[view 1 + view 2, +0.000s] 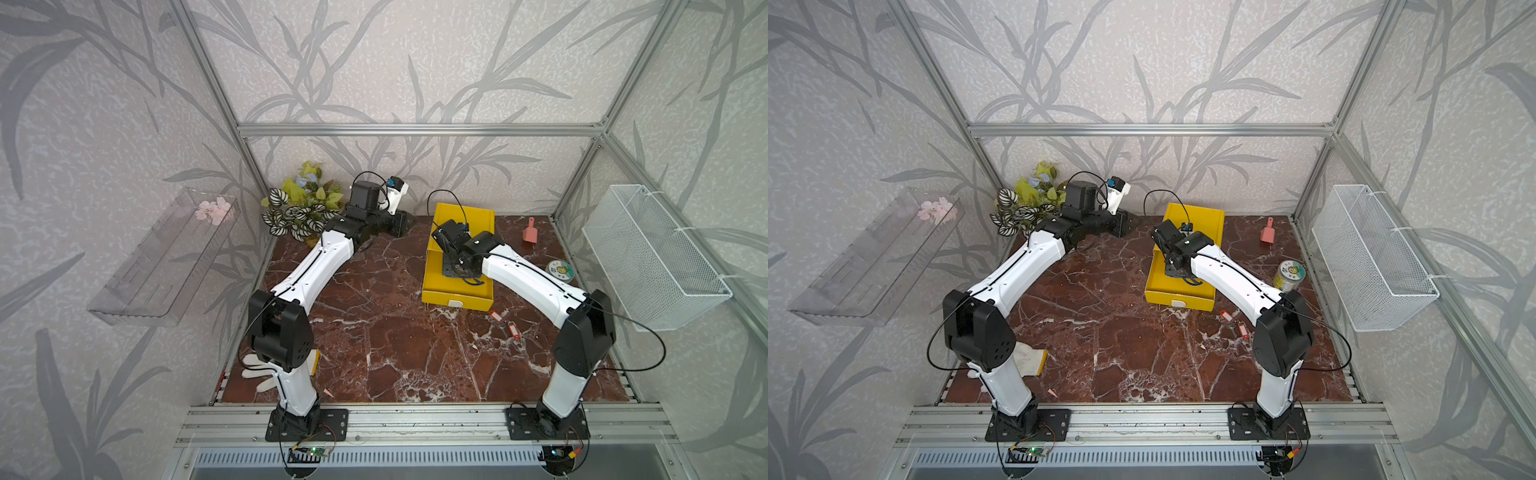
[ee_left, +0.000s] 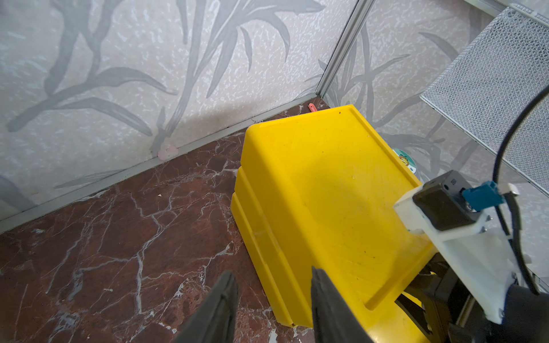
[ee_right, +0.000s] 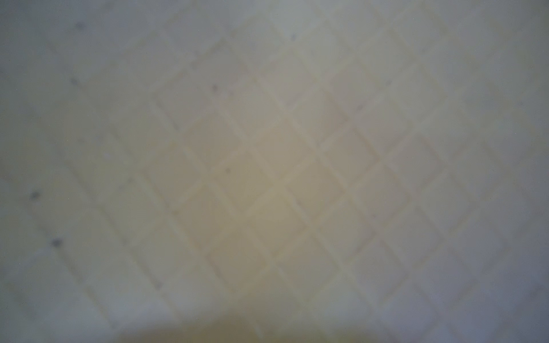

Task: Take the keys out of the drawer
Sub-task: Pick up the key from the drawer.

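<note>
Keys [image 1: 495,316] | on table [image 1: 374,332] before drawer [image 1: 440,297] | long axes diagonal, far-left to near-right

Two red-tagged keys [image 1: 514,331] lie flat near the front of the pulled-out yellow drawer [image 1: 478,301].

This was a robot lab booth dressed like a home: a metal frame [image 1: 415,129], leaf-patterned wallpaper panels [image 1: 415,62], a marble-look tabletop [image 1: 374,332], and two robot arms [image 1: 316,262] bolted to a front rail [image 1: 424,417].
</note>
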Robot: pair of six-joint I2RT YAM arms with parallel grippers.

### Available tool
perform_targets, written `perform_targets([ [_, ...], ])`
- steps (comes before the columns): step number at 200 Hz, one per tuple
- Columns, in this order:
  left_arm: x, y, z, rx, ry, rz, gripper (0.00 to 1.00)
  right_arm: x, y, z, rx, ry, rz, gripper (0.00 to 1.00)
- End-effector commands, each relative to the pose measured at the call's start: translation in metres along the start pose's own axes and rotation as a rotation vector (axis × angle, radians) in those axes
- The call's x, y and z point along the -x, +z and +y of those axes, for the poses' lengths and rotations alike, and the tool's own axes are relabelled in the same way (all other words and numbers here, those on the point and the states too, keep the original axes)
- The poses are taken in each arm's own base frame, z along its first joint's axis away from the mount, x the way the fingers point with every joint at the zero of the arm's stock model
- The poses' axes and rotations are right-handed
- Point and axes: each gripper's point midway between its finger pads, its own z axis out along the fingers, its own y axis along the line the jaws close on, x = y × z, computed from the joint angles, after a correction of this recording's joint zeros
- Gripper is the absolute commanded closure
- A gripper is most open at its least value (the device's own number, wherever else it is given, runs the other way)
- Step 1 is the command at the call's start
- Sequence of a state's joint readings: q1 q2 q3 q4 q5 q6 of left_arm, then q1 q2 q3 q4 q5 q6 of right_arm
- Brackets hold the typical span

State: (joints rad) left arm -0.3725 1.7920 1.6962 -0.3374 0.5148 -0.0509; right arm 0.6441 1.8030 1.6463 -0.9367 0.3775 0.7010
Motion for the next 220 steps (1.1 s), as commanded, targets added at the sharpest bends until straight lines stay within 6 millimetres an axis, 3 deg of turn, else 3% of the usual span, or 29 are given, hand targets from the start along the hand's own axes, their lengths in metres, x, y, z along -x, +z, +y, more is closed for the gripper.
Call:
perform_targets([
  [1, 0.003, 0.003, -0.004, -0.018, 0.023, 0.005, 0.57, 0.015, 0.002, -0.001, -0.006, 0.013, -0.058, 0.83],
  [83, 0.002, 0.005, -0.006, -0.019, 0.021, 0.011, 0.57, 0.02, 0.003, 0.001, -0.011, 0.013, -0.076, 0.8],
  [151, -0.001, 0.006, -0.007, -0.02, 0.02, 0.021, 0.57, 0.021, 0.004, -0.001, -0.01, 0.019, -0.104, 0.94],
  [182, -0.002, 0.007, -0.008, -0.02, 0.021, 0.025, 0.57, 0.02, -0.003, -0.004, -0.001, 0.013, -0.113, 1.0],
  [220, 0.0, 0.006, -0.008, -0.016, 0.03, 0.02, 0.57, 0.02, -0.018, -0.001, 0.061, 0.003, -0.119, 1.0],
])
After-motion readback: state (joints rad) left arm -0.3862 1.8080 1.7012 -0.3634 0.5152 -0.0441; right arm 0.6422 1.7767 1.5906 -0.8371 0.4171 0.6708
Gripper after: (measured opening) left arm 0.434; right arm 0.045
